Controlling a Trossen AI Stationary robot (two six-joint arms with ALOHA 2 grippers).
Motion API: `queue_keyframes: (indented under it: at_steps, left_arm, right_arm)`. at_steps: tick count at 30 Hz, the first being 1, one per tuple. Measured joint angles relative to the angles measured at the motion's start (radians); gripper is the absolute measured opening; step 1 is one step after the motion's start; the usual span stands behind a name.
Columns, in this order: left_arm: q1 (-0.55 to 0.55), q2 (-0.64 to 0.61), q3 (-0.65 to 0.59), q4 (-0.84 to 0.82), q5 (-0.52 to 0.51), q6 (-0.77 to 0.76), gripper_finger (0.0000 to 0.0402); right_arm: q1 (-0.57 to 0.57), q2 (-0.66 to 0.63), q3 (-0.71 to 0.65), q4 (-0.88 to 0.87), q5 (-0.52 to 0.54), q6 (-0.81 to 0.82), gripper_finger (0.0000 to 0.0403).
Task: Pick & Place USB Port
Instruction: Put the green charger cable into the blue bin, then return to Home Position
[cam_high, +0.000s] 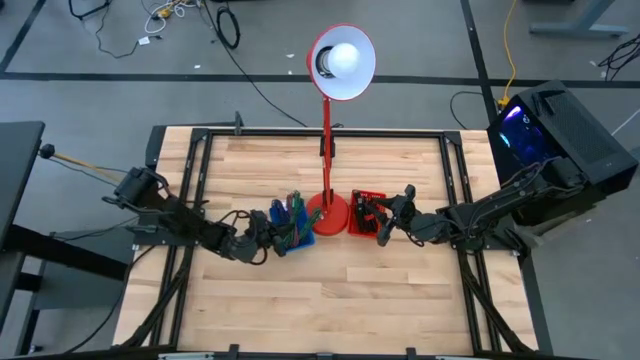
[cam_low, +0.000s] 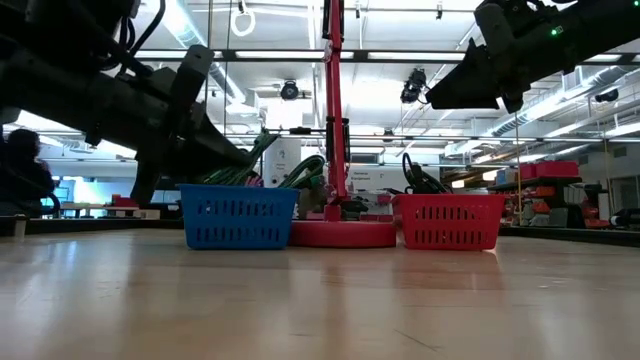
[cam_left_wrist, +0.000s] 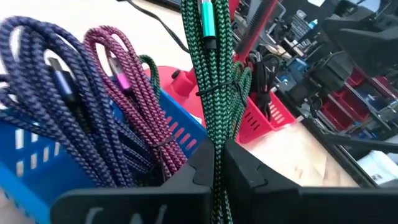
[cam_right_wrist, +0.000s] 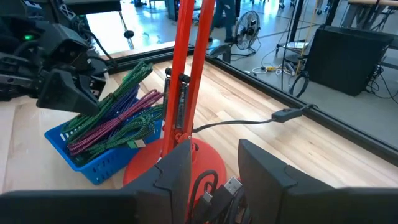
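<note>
A blue basket (cam_high: 295, 228) (cam_low: 238, 215) left of the red lamp base holds braided cable bundles: blue (cam_left_wrist: 56, 81), magenta (cam_left_wrist: 134, 106) and green (cam_left_wrist: 214, 81). My left gripper (cam_high: 266, 233) (cam_left_wrist: 217, 155) is at the basket's left side, shut on the green bundle. A red basket (cam_high: 365, 212) (cam_low: 448, 220) right of the lamp base holds black USB cables (cam_right_wrist: 219, 188). My right gripper (cam_high: 386, 222) (cam_right_wrist: 214, 158) hovers open over it, with the black cables and a metal plug showing below the gap between its fingers. My left gripper pinches the green braided cable bundle (cam_left_wrist: 217, 140) between its two fingers. The bundle runs lengthwise through the gap and reaches on past the fingertips, bound by a tie (cam_left_wrist: 217, 88), with a green plug (cam_left_wrist: 207, 25) near its far end. It is not lifted clear of the basket.
The red desk lamp stands between the two baskets, with its round base (cam_high: 327, 215) (cam_low: 335, 233) touching both, its pole (cam_right_wrist: 186, 62) upright and its shade (cam_high: 342, 62) toward the far edge. Its black cord (cam_right_wrist: 249, 123) trails over the table. Bare wood lies on the near side (cam_high: 330, 300).
</note>
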Motion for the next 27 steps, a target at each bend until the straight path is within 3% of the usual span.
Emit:
queue_keyframes:
  at_steps: [10,18,22,27]
  left_arm:
    - [0.000,0.000,0.000,0.002,0.061,0.037,0.0123]
    - [0.000,-0.004,0.000,0.004,0.046,0.055,0.0151]
    - [-0.005,-0.063,-0.001,0.005,0.053,0.200,0.0153]
    - [-0.005,-0.217,-0.001,0.003,0.144,0.582,0.0153]
  right_arm:
    - [0.000,0.000,0.000,0.000,0.000,0.000,0.0132]
    - [0.000,0.000,0.000,-0.001,-0.005,0.000,0.0132]
    - [0.000,0.000,0.000,-0.001,-0.026,-0.011,0.0132]
    - [0.000,0.000,0.000,-0.005,0.011,-0.079,0.0132]
